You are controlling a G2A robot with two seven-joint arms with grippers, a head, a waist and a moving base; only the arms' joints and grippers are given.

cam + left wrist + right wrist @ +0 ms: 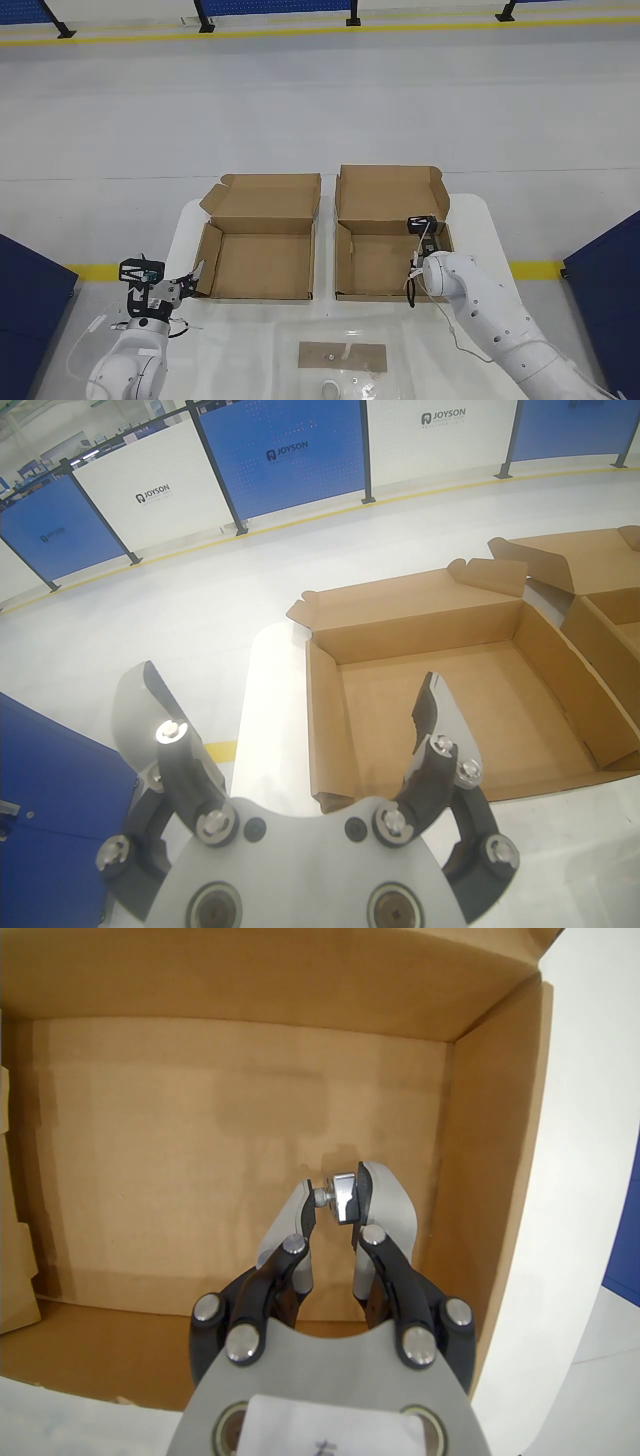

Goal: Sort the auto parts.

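Observation:
A small silver metal bolt (341, 1202) is pinched between the fingertips of my right gripper (336, 1200), which hangs over the inside of the right cardboard box (150, 1138), near its right wall. From above, that arm's wrist (424, 262) sits over the front right part of this box (385, 195). My left gripper (295, 695) stands open with nothing between its fingers, at the table's left edge beside the left cardboard box (450, 705). In the top view it (190, 280) is just left of that box (262, 265).
Both boxes stand open side by side on the white table (240, 320), flaps raised at the back. A clear plastic tray with a brown card (342, 355) and a small pale part (330, 390) lies at the table's front. Blue partitions (25, 300) flank the table.

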